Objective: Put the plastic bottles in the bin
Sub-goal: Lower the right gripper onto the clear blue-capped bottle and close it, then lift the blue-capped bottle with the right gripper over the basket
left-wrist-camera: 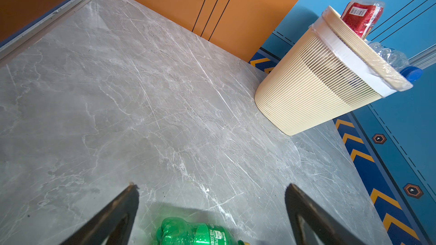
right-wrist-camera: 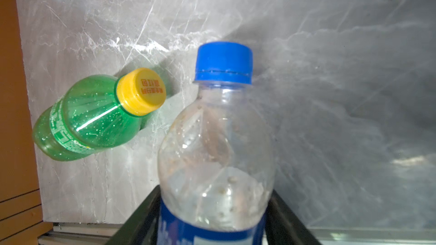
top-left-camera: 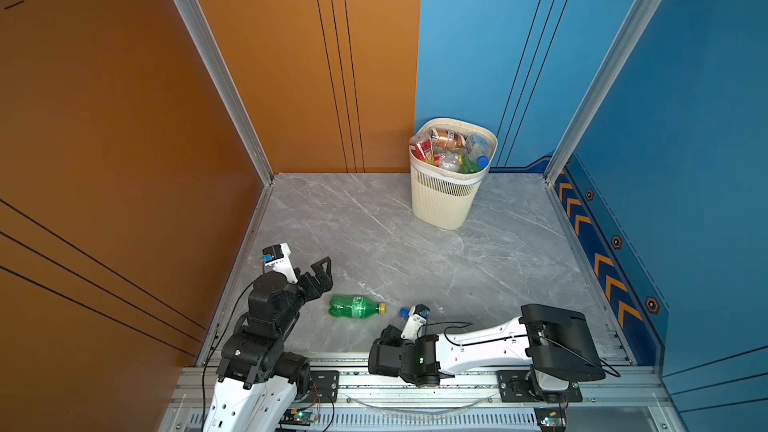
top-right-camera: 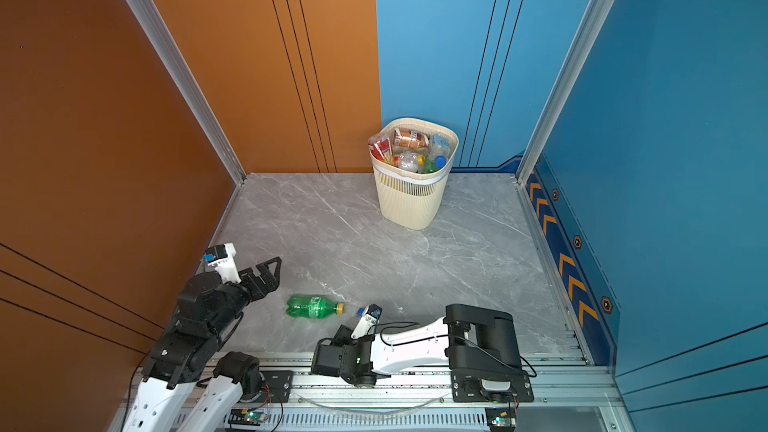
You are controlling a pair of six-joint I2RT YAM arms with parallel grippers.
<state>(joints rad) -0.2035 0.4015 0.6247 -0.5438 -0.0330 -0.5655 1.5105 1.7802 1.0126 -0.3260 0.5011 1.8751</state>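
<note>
A green plastic bottle with a yellow cap lies on its side on the grey floor. My left gripper hovers open just left of it, and only part of the bottle shows between its fingers. A clear bottle with a blue cap and blue label sits between the fingers of my right gripper, which are closing on it. The green bottle lies just beyond it. The cream bin stands at the back, heaped with several bottles.
Orange wall on the left, blue walls behind and to the right. An aluminium rail runs along the front edge under both arm bases. Marbled grey floor lies between the arms and the bin.
</note>
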